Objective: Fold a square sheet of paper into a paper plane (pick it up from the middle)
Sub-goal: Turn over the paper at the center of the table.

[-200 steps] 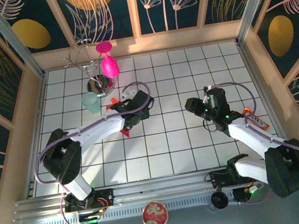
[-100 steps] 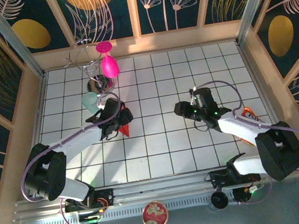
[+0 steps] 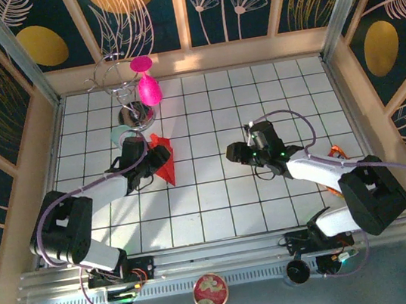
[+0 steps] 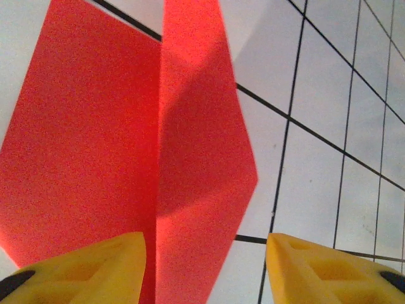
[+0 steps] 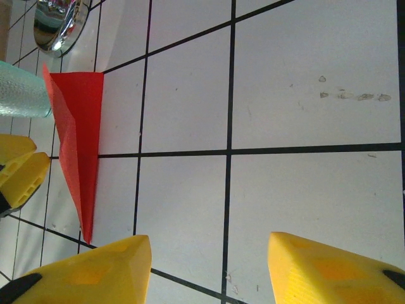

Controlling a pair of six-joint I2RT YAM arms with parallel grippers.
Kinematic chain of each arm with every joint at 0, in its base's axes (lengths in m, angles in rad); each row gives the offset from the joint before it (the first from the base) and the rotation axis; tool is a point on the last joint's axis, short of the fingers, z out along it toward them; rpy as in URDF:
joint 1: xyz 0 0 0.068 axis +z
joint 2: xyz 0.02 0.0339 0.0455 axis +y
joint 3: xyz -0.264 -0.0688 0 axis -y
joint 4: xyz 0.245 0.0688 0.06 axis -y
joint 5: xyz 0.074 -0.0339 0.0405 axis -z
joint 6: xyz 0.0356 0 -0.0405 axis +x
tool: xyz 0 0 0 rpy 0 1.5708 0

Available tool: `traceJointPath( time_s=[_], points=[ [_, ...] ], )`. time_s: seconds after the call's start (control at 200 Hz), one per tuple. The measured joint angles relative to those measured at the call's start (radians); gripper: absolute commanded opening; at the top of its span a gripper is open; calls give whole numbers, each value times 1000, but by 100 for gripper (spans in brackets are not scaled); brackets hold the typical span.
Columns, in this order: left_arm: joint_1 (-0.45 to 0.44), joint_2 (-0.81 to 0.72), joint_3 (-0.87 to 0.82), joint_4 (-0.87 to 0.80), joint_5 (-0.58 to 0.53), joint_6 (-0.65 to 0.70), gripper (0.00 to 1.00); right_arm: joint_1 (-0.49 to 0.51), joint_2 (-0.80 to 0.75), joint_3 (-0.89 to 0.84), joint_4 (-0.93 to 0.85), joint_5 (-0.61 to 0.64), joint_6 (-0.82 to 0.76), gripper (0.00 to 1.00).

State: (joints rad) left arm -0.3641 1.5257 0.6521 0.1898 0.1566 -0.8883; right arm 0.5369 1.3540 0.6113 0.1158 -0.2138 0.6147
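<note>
Paper plane: the red paper plane (image 3: pixel 165 167) lies on the white tiled table (image 3: pixel 255 91), left of the middle in the top view. Its thin tip points to the bottom of the frame. Its wide end is just beside a pale green cup (image 3: pixel 121 139).
Shape: it is a pointed dart. In the left wrist view a fold line runs up the middle of the paper (image 4: pixel 126 139), and one side is in shadow.
Feel: I think it is very light, thin and bendy. A hard squeeze would crumple it. It may slide on the smooth tiles.
Best hold: the middle fold, about halfway along, where the paper is thickest.
Left gripper (image 4: pixel 204 244): its yellow fingers (image 4: pixel 88 263) stand apart with the fold between them. They are not pinching it.
Right gripper (image 5: pixel 207 244): its fingers stand apart with nothing between them. It is over bare tiles right of the middle, well apart from the plane.
Watch out: the cup is close, and a bump could tip it.
</note>
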Motion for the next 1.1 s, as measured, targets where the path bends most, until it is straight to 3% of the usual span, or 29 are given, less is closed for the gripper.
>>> traceJointPath(
  time_s=[0.451,0.931,1.096],
  points=[
    [11,106,-12,106,77,15,38,0,0,0,0,8,0,52],
    [11,82,-12,155,109,83,12,0,-3,0,-1,23,0,52],
    [11,43,-13,149,104,103,9,0,-20,0,0,31,0,52]
  ],
)
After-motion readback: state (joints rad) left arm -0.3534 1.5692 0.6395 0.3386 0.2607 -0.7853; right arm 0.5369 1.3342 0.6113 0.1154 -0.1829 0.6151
